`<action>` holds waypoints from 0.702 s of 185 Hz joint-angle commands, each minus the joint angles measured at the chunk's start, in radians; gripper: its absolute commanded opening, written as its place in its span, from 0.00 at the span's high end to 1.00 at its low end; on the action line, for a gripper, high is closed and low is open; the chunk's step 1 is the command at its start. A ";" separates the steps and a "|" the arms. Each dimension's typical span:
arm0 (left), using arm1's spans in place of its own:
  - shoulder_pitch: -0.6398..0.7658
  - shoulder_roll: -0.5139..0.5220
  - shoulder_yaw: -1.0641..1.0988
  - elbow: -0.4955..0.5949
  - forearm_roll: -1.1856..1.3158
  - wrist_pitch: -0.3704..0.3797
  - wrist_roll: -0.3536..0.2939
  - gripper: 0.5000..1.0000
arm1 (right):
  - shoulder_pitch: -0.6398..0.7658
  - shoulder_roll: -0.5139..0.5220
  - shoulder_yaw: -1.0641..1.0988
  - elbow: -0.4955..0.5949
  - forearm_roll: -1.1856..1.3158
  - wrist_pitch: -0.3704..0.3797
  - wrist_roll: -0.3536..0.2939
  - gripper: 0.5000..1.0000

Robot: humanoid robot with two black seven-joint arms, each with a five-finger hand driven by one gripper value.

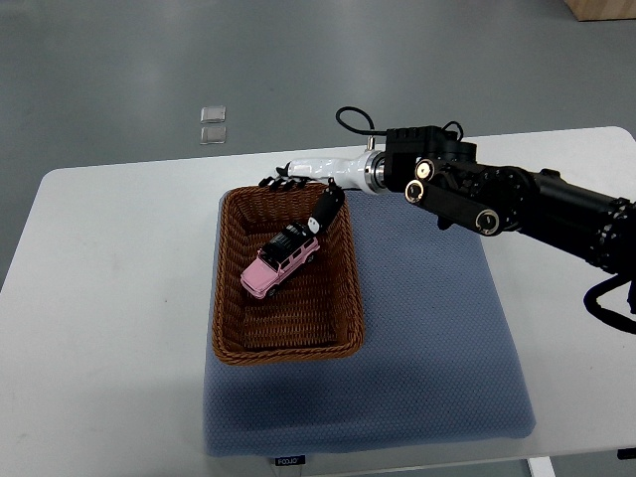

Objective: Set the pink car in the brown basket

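The pink toy car (277, 264) lies inside the brown wicker basket (231, 298), near its middle, pointing diagonally. My right hand (306, 195) reaches in from the right and hovers over the basket's far rim. Its fingers (281, 183) are spread along the rim and its thumb (326, 210) points down toward the car's back end. The hand holds nothing; whether the thumb tip touches the car is unclear. The left arm is not in view.
The basket stands on the left part of a blue mat (427, 338) on a white table (109, 298). Two small clear squares (213, 124) lie on the grey floor beyond the table. A cardboard box corner (601, 8) shows at top right.
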 commanded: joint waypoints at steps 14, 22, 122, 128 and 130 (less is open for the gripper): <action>0.000 0.000 0.000 0.000 0.000 0.000 0.000 0.00 | -0.060 -0.084 0.270 0.002 0.171 -0.002 0.003 0.18; 0.000 0.000 0.000 -0.001 0.000 0.000 -0.001 0.00 | -0.114 -0.102 0.355 0.002 0.245 -0.001 0.009 0.18; 0.000 0.000 0.005 -0.008 0.000 0.000 0.000 0.00 | -0.490 -0.003 0.829 -0.133 0.922 0.004 0.182 0.18; 0.000 0.000 0.005 -0.008 0.000 0.000 0.000 0.00 | -0.490 0.002 0.829 -0.139 0.923 0.004 0.184 0.18; 0.000 0.000 0.005 -0.008 0.000 0.000 0.000 0.00 | -0.490 0.004 0.829 -0.139 0.923 0.004 0.184 0.18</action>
